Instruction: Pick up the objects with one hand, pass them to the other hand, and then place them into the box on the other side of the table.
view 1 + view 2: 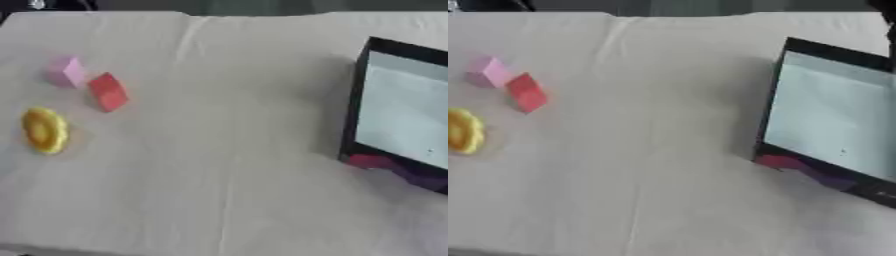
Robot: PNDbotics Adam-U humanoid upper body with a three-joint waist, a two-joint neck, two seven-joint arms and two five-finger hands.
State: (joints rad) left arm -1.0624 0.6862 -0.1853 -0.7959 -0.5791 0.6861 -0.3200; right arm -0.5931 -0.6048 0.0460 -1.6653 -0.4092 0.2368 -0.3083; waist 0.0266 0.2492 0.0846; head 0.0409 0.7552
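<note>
Three small objects lie at the left of the cloth-covered table (227, 150): a pink block (66, 71), a red block (108, 92) just right of it, and a yellow disc (44, 130) nearer the front. At the right stands a black-walled box (773, 100) with a pale inside; a red and purple patch (798, 167) shows along its near wall. A bit of my right hand shows at the upper right edge of the right eye's view.
The cloth has a lengthwise crease down the middle. The table's far edge runs along the top of the view, with dark shapes beyond it. A dark strip (888, 20) shows at the upper right corner.
</note>
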